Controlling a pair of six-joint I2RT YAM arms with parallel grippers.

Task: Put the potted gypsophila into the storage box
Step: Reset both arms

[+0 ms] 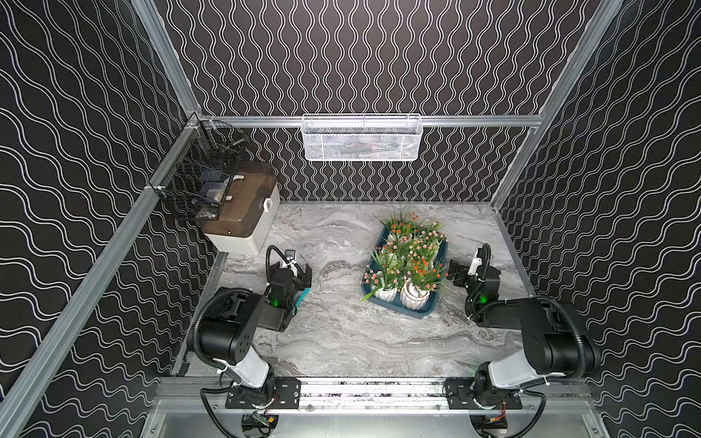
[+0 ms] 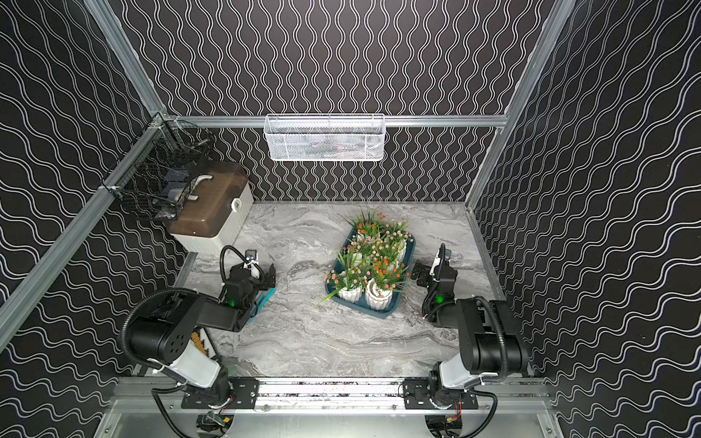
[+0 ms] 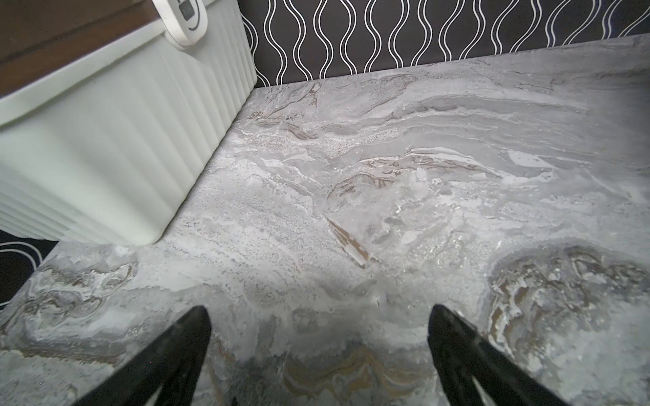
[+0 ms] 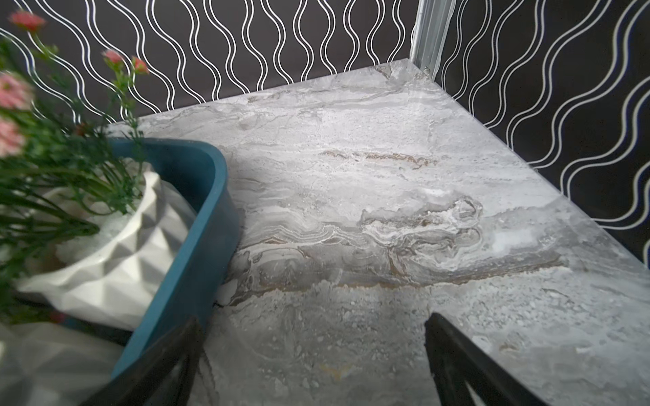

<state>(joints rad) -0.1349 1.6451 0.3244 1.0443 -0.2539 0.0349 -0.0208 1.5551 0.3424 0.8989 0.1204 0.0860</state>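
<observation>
The white-potted, pink-and-orange-flowered potted gypsophila (image 1: pixel 407 261) stands inside the shallow dark-teal plastic storage box (image 1: pixel 407 310). The left gripper (image 1: pixel 305 275) (9 o'clock of box) and right gripper (image 1: pixel 454 273) (3 o'clock) are released, holding nothing.

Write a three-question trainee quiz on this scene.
1. True or false: a potted gypsophila stands on the table outside the storage box.
2. The left gripper is: A) shut on a pot, B) open and empty, C) out of view.
3. What colour is the lid of the white box?
Key: 1 false; 2 B; 3 brown.
</observation>
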